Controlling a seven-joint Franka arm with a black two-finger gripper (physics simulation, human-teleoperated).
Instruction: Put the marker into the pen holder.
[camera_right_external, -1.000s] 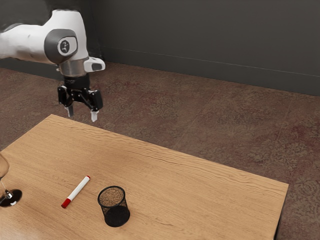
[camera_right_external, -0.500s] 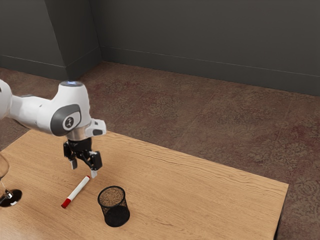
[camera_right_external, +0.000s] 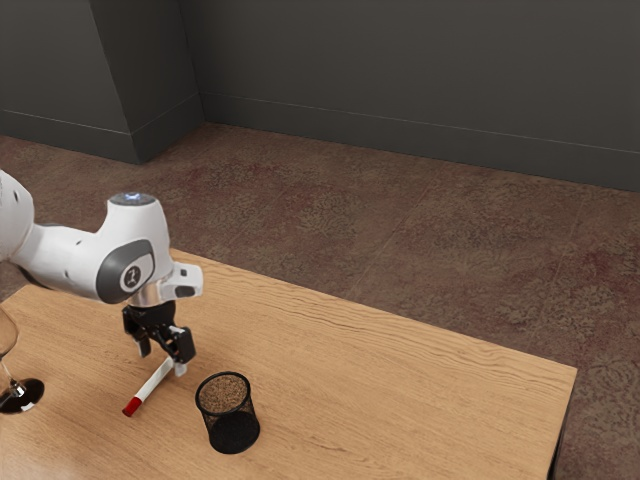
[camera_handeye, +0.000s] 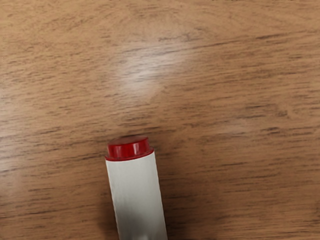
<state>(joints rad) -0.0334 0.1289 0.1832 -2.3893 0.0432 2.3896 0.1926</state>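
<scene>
Trainee: What is the state of the gripper (camera_right_external: 162, 361)?

Instructor: Its 2 fingers stand apart. The marker (camera_right_external: 151, 387) lies on the table (camera_right_external: 400, 400), beneath the gripper, its short red end (camera_handeye: 130, 148) close under it. Contact cannot be confirmed.

Trainee: How should the grasp be made?

Instructor: The gripper should straddle the barrel with 1 finger per side, descend until the tips reach below its midline, then close squarely. Skewed closure could roll the marker.

Trainee: And the pen holder (camera_right_external: 232, 432)?

Instructor: It stands upright near the gripper. A firm grip matters, since the marker must be tilted before insertion.
</scene>
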